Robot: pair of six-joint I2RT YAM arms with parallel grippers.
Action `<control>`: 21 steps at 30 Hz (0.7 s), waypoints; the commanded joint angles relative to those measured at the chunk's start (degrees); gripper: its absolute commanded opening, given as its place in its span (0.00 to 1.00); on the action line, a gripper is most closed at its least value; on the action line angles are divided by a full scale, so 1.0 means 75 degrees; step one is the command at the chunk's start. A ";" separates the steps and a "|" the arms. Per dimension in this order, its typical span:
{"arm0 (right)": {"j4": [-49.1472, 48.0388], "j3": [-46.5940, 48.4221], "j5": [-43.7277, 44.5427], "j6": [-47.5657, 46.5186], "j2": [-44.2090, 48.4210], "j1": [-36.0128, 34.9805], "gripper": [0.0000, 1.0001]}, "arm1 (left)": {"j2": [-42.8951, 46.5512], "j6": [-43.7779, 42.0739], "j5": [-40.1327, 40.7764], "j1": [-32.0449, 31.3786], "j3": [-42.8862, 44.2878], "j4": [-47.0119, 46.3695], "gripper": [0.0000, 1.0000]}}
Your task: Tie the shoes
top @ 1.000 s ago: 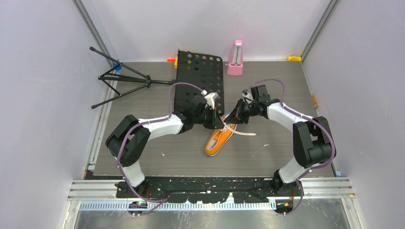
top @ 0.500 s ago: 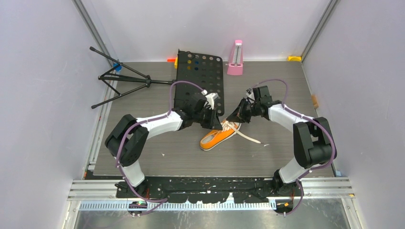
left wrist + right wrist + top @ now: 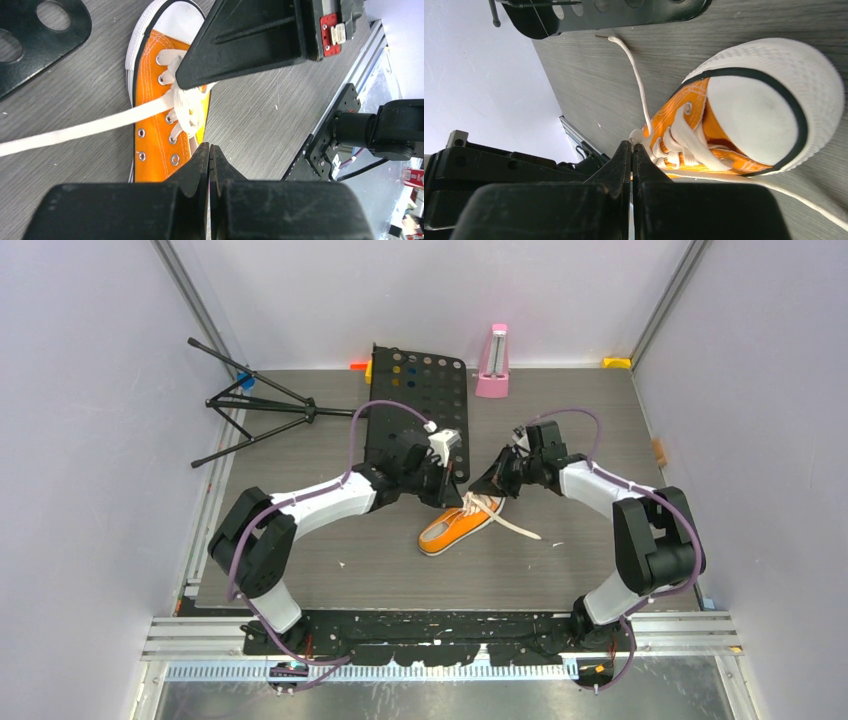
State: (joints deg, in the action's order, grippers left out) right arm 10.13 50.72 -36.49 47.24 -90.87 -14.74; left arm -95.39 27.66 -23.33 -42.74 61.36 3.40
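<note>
Shoe [image 3: 455,528] turned more crosswise vs. earlier; lies mid table [image 3: 560,570] btwn both claws. L claw [image 3: 209,146] clenched, empty; R claw [image 3: 631,144] clenched, tip at laces [image 3: 182,107] (whether one is pinched: cannot tell).

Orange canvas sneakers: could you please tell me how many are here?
1: the orange canvas sneaker with white laces lies on the grey wooden table, near the black perforated panel. No other shows; one could be hidden.

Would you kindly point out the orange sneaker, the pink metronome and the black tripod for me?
orange sneaker [image 3: 455,529]: top external view, orange canvas side.
pink metronome [image 3: 492,368]: top external view, pink front face.
black tripod [image 3: 310,413]: top external view, hub joining the legs.
</note>
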 commanded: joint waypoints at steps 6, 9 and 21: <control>-0.0297 -0.0276 0.0067 0.0274 0.0608 -0.0311 0.00 | 0.0013 -0.0553 -0.0360 -0.0020 0.0421 0.0134 0.00; -0.0263 -0.0322 0.0139 0.0284 0.0641 -0.0343 0.00 | -0.0112 -0.0464 -0.0419 -0.0027 0.0399 -0.0082 0.00; 0.0049 -0.0239 0.0295 0.0117 0.0740 -0.0346 0.00 | -0.0728 -0.0038 0.0094 -0.0149 0.0396 -0.0864 0.00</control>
State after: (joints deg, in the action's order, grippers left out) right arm 10.11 48.07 -34.89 48.62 -87.18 -17.15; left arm -99.70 25.71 -24.23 -43.57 62.57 1.61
